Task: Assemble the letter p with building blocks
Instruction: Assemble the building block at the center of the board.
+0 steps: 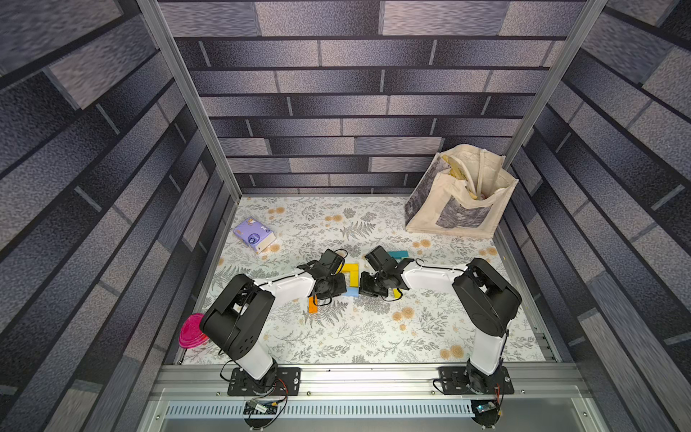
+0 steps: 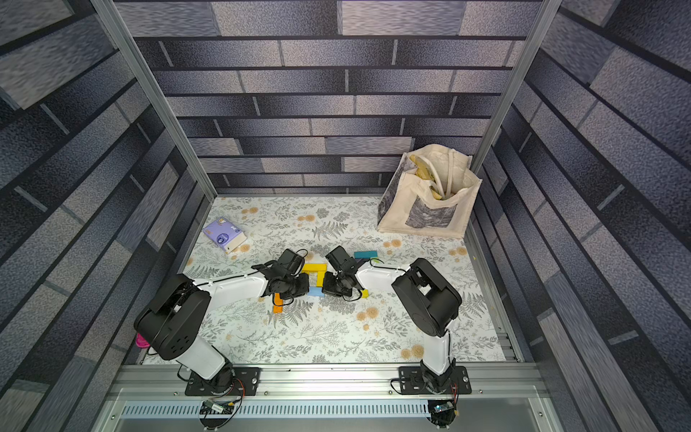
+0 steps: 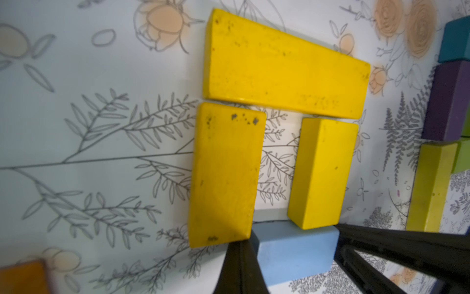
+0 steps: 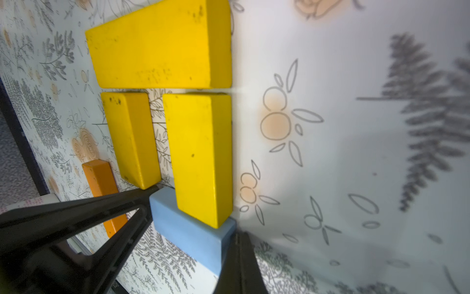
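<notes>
Three yellow building blocks form an arch: a long one (image 3: 284, 66) across two short ones (image 3: 223, 175) (image 3: 323, 173). A light blue block (image 3: 292, 252) lies against the lower end of one short block, seen in both top views (image 1: 350, 292) (image 2: 316, 292). My left gripper (image 3: 239, 267) is shut and empty, its tips against one end of the blue block. My right gripper (image 4: 239, 264) is shut and empty too, against the opposite end. An orange block (image 4: 104, 188) lies beside the left gripper. Teal (image 3: 455, 40), purple (image 3: 447, 101) and lime green (image 3: 429, 188) blocks lie past the arch on the right arm's side.
A purple tissue packet (image 1: 254, 233) lies at the back left. A cloth tote bag (image 1: 460, 198) stands in the back right corner. A pink lidded container (image 1: 192, 331) sits at the left edge behind the left arm's base. Both arms (image 1: 288, 284) (image 1: 433, 276) reach inward over the floral table.
</notes>
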Tool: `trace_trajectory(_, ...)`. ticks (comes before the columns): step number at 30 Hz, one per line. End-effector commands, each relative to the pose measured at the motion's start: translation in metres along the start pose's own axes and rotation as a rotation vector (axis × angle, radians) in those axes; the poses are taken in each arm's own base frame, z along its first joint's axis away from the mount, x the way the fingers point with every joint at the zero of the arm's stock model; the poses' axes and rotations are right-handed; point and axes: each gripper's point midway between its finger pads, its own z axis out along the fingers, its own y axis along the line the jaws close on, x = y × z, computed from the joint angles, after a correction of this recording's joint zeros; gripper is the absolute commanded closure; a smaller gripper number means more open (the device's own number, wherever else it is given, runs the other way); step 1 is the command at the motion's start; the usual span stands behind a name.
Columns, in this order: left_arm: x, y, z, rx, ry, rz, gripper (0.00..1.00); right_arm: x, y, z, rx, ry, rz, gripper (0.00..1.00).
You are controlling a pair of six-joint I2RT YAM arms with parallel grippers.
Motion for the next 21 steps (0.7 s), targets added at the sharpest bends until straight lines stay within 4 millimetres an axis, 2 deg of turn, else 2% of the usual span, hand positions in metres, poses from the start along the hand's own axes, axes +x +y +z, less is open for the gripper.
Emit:
trace_trajectory(1, 0.022, 0.013, -0.002, -0.054, 0.065, -0.003, 1.0, 0.013, -0.025, 0.014, 0.073, 0.027, 0.0, 0.99)
trace_trajectory(15, 0.021, 0.017, -0.014, -0.057, 0.025, -0.006, 1.0, 0.02, -0.032, -0.003, 0.093, 0.005, 0.01, 0.99)
trace_trajectory(21, 0.029, 0.014, -0.015, -0.02, 0.043, -0.002, 1.0, 0.025, -0.031, -0.008, 0.087, 0.001, 0.01, 0.99)
